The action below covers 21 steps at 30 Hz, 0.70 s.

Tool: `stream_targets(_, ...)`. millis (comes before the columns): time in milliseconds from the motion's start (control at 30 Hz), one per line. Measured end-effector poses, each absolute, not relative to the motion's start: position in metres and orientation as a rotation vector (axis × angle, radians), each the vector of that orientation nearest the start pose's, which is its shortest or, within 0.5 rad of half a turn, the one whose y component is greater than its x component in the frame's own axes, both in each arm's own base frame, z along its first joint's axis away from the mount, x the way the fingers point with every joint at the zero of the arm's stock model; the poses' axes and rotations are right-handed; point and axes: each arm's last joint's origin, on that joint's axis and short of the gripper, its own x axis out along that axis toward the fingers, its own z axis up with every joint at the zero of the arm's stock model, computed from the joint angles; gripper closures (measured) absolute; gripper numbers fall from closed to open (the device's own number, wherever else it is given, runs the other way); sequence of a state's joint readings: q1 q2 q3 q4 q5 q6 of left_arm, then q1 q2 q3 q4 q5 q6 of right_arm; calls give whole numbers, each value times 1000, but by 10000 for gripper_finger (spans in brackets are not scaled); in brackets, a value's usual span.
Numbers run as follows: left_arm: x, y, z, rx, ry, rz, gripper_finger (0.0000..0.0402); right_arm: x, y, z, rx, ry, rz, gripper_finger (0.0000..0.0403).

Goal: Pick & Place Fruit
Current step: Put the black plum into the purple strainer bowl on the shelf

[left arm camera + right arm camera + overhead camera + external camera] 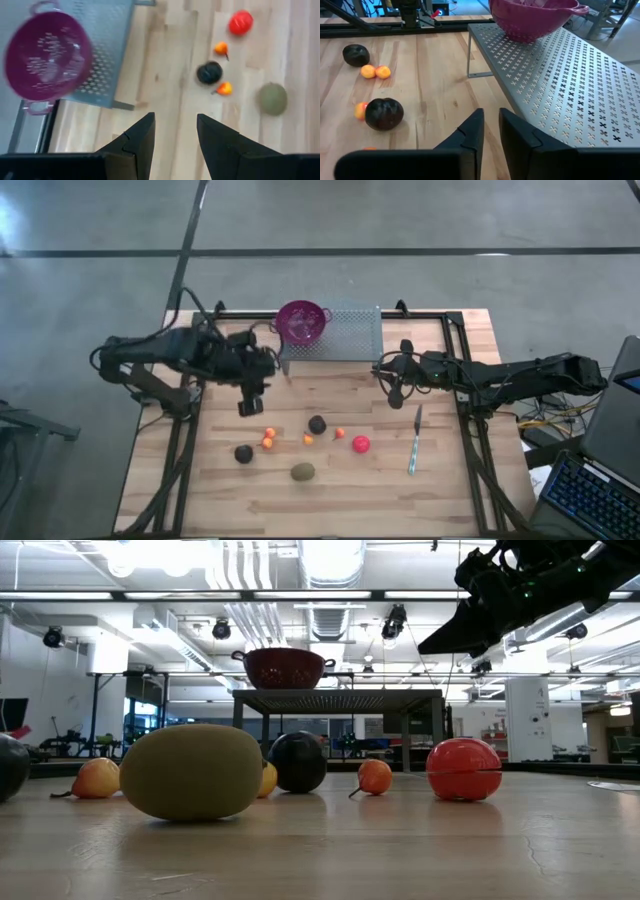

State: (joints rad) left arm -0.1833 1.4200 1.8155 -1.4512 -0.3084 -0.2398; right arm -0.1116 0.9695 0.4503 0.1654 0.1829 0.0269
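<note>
My left gripper [250, 406] is hanging above the wooden table [330, 490], its fingers [141, 137] parted with only bare boards between them, holding nothing. My right gripper [394, 393] is hovering beside the perforated metal rack [350, 332], its jaws a narrow gap apart and likewise empty.

The fruit is lying loose on the table in front of both arms. One dark ball [317, 424] is sitting near the middle, with a small orange piece [339, 433] just beside it and another [308, 439] close on its other side. The second dark ball [243, 453] is resting nearer my left arm, next to what looks like a pair of small orange pieces [268, 438], though from above I cannot quite separate them. The olive-green oval [302, 471] is lying closest to the table's front edge, and the red ball [360, 444] is sitting between it and the teal stick [414, 442].

The purple colander [301, 321] is standing on top of the rack at the far edge.
</note>
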Motion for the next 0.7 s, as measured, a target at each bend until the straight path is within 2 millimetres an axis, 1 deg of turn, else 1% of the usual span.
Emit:
stream_targets(300, 223, -76, 405, 49, 1067, 177, 250, 201, -28, 218, 32, 352, -299, 316)
stream_targets(467, 215, -98, 391, 132, 1018, 284, 255, 202, -27, 218, 66, 348, -283, 305)
stream_targets(633, 198, -118, 376, 218, 904, 389, 271, 202, -26, 218, 76, 349, -244, 296)
stream_targets(700, 191, -122, 370, 230, 877, 410, 277, 202, -26, 218, 76, 349, -244, 293)
